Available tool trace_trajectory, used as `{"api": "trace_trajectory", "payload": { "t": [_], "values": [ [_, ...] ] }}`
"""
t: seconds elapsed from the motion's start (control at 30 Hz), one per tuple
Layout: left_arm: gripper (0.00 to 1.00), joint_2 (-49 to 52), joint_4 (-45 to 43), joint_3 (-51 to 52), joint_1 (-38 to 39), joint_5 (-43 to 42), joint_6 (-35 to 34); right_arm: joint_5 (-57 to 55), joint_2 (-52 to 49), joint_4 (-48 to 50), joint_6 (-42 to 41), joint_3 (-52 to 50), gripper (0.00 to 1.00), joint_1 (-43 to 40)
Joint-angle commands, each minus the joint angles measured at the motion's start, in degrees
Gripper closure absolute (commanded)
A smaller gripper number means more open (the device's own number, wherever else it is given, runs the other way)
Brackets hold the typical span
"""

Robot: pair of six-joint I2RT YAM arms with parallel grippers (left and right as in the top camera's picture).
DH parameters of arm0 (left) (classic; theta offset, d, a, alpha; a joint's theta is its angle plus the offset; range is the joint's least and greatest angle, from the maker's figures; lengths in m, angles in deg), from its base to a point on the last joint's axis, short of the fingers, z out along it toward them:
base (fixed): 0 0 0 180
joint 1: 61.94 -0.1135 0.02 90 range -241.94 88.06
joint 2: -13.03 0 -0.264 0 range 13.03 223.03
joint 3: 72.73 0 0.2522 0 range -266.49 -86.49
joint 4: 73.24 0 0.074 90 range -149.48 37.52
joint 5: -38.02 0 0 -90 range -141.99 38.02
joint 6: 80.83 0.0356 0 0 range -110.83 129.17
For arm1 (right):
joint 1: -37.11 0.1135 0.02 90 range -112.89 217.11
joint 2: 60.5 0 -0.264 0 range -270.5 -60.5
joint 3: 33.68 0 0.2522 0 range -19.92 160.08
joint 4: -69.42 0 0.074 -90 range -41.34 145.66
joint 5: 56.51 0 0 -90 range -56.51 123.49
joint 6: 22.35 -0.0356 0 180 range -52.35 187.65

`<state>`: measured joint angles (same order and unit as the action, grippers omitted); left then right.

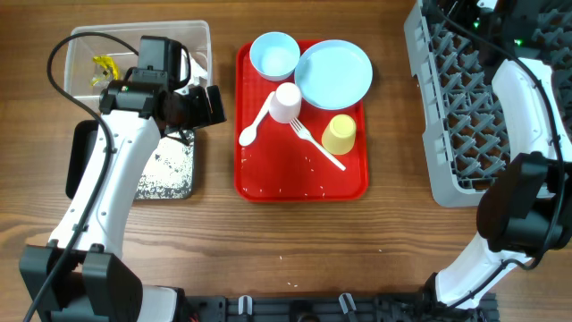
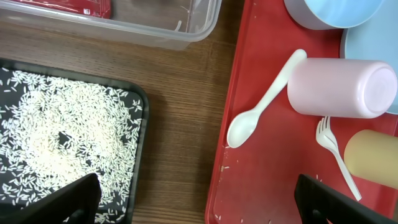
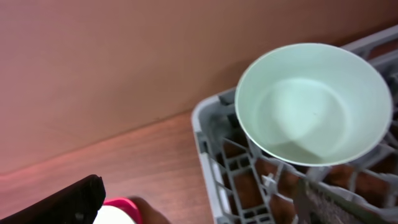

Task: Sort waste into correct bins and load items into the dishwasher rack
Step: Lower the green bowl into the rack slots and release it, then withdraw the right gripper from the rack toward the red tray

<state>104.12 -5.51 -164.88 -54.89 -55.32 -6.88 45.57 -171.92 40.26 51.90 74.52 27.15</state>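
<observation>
The right hand [image 3: 202,202], fingers spread wide and empty, is above a pale mint-green bowl [image 3: 311,102] leaning tilted in a corner of the grey dishwasher rack [image 3: 205,149], while the left hand [image 2: 199,205], likewise spread and empty, hovers over the tabletop [image 2: 180,137] between the rice-strewn black tray [image 2: 144,124] and the red tray [image 2: 261,168].

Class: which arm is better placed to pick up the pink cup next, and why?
Likely left: the left tool, open, sits beside the red tray near the pink cup; the right tool is over the rack.
</observation>
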Motion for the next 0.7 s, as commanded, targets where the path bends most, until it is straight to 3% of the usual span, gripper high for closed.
{"api": "trace_trajectory", "payload": {
  "t": [0.0, 0.13, 0.3, 0.43, 0.67],
  "values": [
    [0.0, 0.44, -0.13, -0.26, -0.15, -0.66, -0.74, 3.56, 0.87, -0.46, -4.04, 0.68, 0.01, -0.2],
    [0.0, 0.44, -0.13, -0.26, -0.15, -0.66, -0.74, 3.87, 0.87, -9.68, -2.38, 7.21, 0.01, -0.26],
    [0.0, 0.44, -0.13, -0.26, -0.15, -0.66, -0.74, -0.07, 0.85, -23.65, -0.79, 26.64, 0.01, -0.66],
    [0.0, 0.44, -0.15, -0.26, -0.15, -0.66, -0.72, -2.71, 0.07, -23.32, -2.05, 28.74, 0.0, -1.6],
    [0.0, 0.44, -0.15, -0.26, -0.15, -0.66, -0.72, -3.1, -10.4, -22.34, -2.49, 28.72, 0.0, -3.74]
  ]
}}
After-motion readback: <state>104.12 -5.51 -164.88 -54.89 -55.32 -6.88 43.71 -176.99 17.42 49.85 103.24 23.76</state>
